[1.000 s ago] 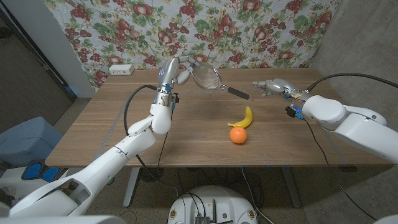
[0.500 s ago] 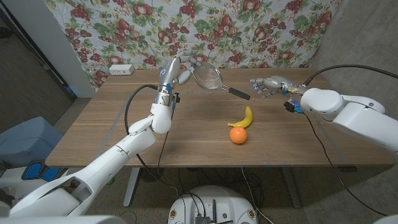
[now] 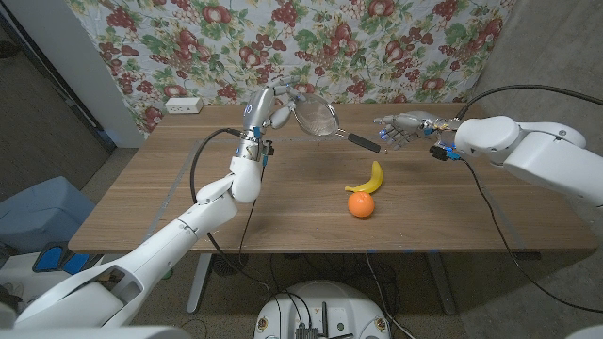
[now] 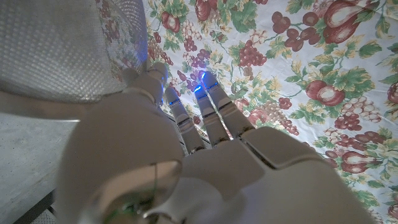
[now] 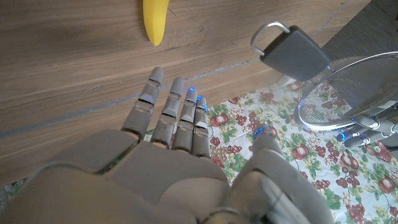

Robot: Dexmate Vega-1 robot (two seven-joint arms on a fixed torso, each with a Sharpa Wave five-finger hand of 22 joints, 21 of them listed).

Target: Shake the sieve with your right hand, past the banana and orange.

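The sieve [image 3: 317, 118] is held up above the far side of the wooden table [image 3: 141, 198] by the left hand [image 3: 270, 105], whose fingers are closed on the rim of the mesh bowl, the dark handle [image 3: 363, 141] pointing toward the right hand [image 3: 403, 126]. The right hand is seen just beside the handle's end with its fingers stretched out and apart, nothing grasped. The banana [image 3: 369, 178] and the orange [image 3: 360, 204] are found touching each other on the table, nearer the robot than the sieve.

Metal mesh sieve [image 3: 316, 118], matt wood table [image 3: 283, 202], printed cloth [image 3: 330, 38].
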